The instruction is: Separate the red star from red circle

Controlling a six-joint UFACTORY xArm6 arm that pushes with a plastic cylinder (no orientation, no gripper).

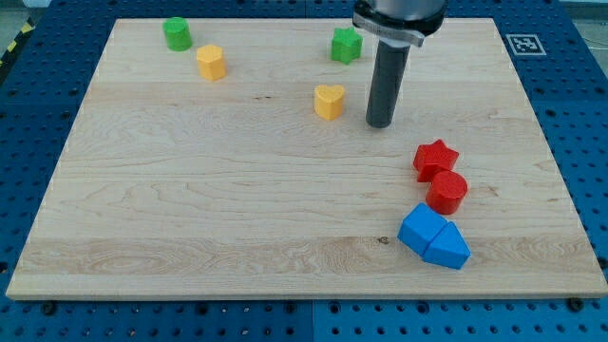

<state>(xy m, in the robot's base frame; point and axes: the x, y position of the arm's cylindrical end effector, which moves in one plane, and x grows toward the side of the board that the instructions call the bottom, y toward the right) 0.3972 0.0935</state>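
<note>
The red star [435,159] lies at the view's right, touching the red circle [447,192] just below it. My tip [381,123] stands up and to the left of the red star, a short gap away, and just right of the yellow heart [329,101]. It touches no block.
Two blue blocks [432,237] sit together just below the red circle. A green star [347,45] is at the top centre, a green block [177,34] and a yellow block [210,63] at the top left. The wooden board [190,209] lies on a blue pegboard.
</note>
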